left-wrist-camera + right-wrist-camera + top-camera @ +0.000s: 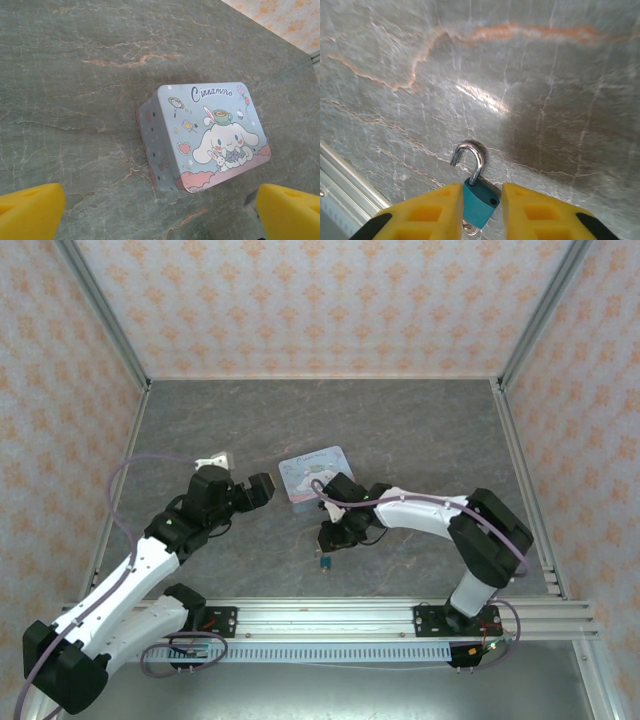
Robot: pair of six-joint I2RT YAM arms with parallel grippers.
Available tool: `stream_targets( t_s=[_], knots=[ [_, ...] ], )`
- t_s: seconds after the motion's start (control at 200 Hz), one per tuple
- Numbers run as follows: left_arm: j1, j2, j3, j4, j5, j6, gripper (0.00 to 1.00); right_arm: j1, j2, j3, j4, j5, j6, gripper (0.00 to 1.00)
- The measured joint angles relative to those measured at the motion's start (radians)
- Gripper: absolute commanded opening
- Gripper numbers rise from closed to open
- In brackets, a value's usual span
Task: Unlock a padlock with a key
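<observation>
A grey, marble-patterned tabletop (420, 430) sits inside patterned walls, with two robot arms mounted at its near edge. The padlock (479, 205), small with a teal body, lies on the tabletop close to the near edge, about midway along it, and shows from above as a dark speck (325, 562). Its metal shackle is swung open, one end free of the body, and curves toward the right gripper (482, 192). That gripper's yellow fingers (430, 212) stand a little way from the padlock body, clear of it. A bit of silvery metal, the key (468, 228), shows at the body's lower end. A light-blue Cinnamoroll tin (210, 135) rests near the middle of the tabletop, lid up. The left gripper (262, 490) hovers on the tin's left edge side, its yellow fingers (30, 212) spread wide and grasping nothing.
</observation>
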Motion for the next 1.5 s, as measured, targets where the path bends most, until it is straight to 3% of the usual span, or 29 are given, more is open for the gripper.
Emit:
stream_targets(
  t_s=[0.225,0.465,0.781,1.066,1.226,1.501],
  knots=[
    [0.0,-0.038,0.0,-0.022,-0.024,0.001,0.98,-0.006,-0.173,-0.002,-0.005,0.124,-0.021,0.33],
    [0.0,-0.065,0.013,-0.051,-0.077,0.047,0.98,-0.068,-0.451,-0.077,0.011,0.288,-0.041,0.49],
    [0.0,-0.174,0.043,-0.016,-0.231,0.232,1.0,-0.159,-0.791,-0.232,0.056,0.537,-0.088,0.62],
    [0.0,-0.241,-0.022,0.11,-0.446,0.424,1.0,-0.183,-0.9,-0.293,0.129,0.813,-0.25,0.78],
    [0.011,-0.192,-0.08,0.189,-0.5,0.49,1.0,-0.251,-0.925,-0.378,0.245,0.903,-0.328,1.0],
    [0.129,-0.049,-0.165,0.314,-0.515,0.497,1.0,-0.518,-0.904,-0.522,0.438,0.886,-0.309,0.99]
  ],
)
